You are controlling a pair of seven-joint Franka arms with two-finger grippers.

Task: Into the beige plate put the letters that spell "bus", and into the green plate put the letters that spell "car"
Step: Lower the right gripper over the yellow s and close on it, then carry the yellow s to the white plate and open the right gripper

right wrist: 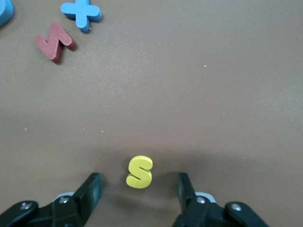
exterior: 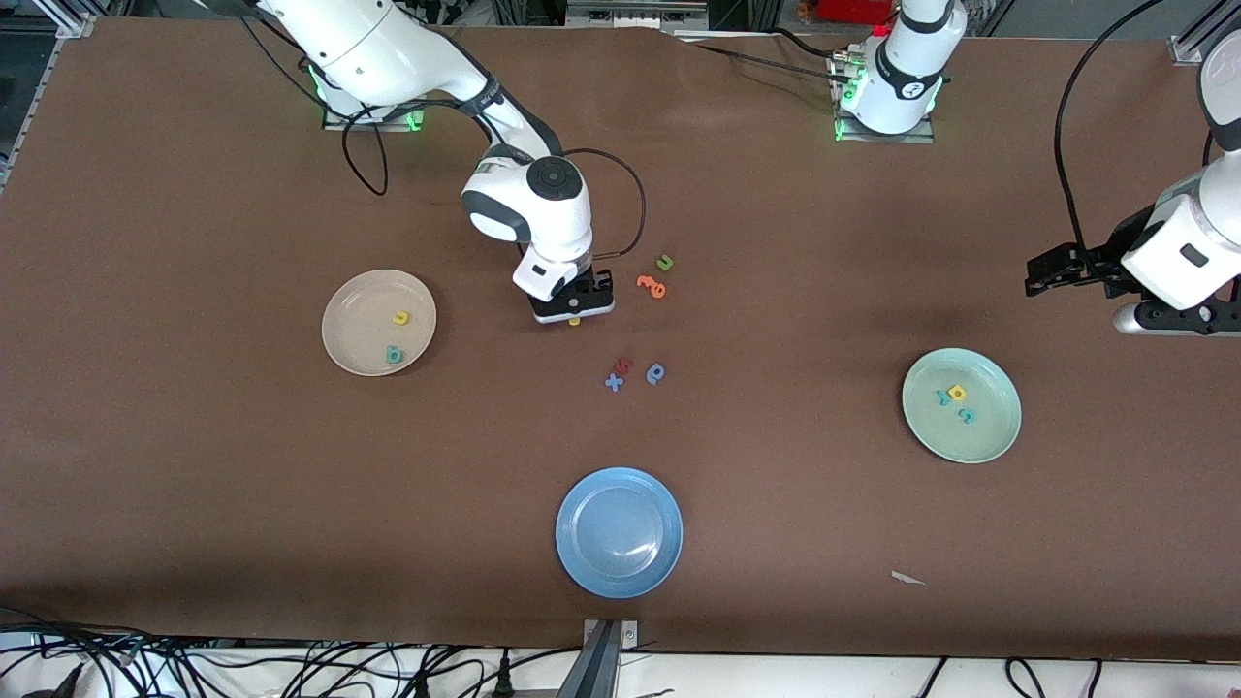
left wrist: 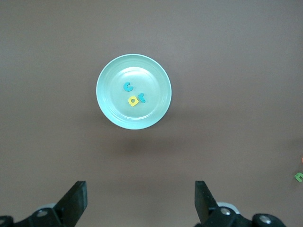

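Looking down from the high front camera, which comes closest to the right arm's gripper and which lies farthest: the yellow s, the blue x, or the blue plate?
Measured from the right gripper, low over the table's middle:
1. The yellow s, on the table between its open fingers, not yet gripped.
2. The blue x, on the table nearer the front camera.
3. The blue plate, nearest the front camera.

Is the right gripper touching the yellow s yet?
Apart. The right wrist view shows brown table on both sides of the yellow s, between it and each finger of the right gripper.
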